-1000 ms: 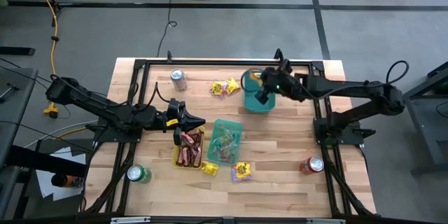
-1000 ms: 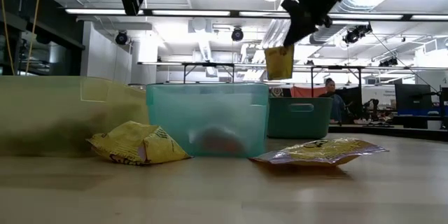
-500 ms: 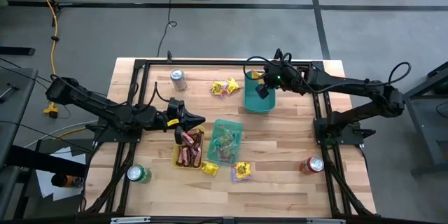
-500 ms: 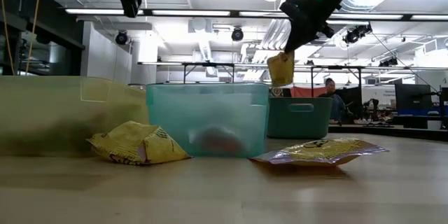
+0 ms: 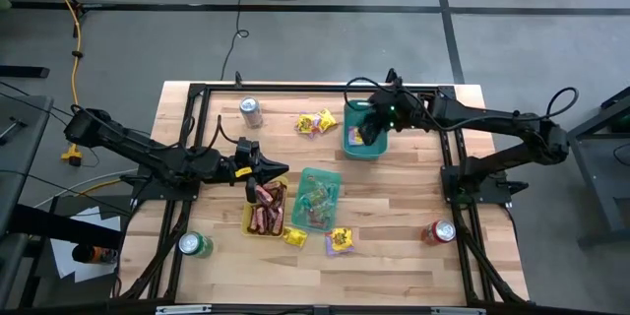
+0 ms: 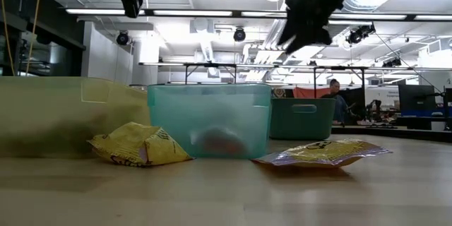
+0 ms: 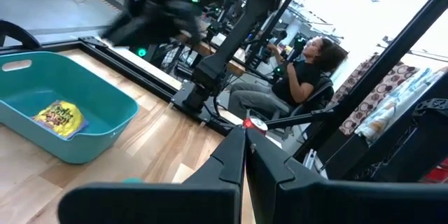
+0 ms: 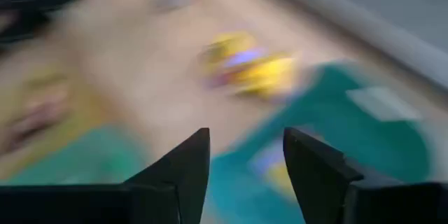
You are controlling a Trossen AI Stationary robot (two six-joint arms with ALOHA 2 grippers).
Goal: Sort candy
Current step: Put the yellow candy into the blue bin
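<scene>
My right gripper [image 5: 370,134] hovers open over the deep teal bin [image 5: 350,144] at the table's far side, nothing between its fingers [image 8: 245,164]. A yellow packet [image 7: 59,117] lies on the bin's floor. My left gripper [image 5: 280,169] is shut and level above the yellow tray [image 5: 264,209], which holds dark red-brown bars. The shallow teal tray [image 5: 317,199] holds clear-wrapped candies, some red and green. Two yellow packets [image 5: 317,121] lie on the table beside the bin; two more [image 5: 295,236], [image 5: 342,240] lie on the table near the trays' front ends.
Three drink cans stand on the table: one far left [image 5: 251,110], a green one near left [image 5: 194,245], a red one near right [image 5: 439,231]. A person [image 7: 304,73] sits beyond the table's right side. Bare wood lies between the bin and the red can.
My right gripper held a yellow packet hanging above the teal bin. It has rolled its wrist and opened, and the packet no longer hangs from it. My left gripper has kept still and shut.
</scene>
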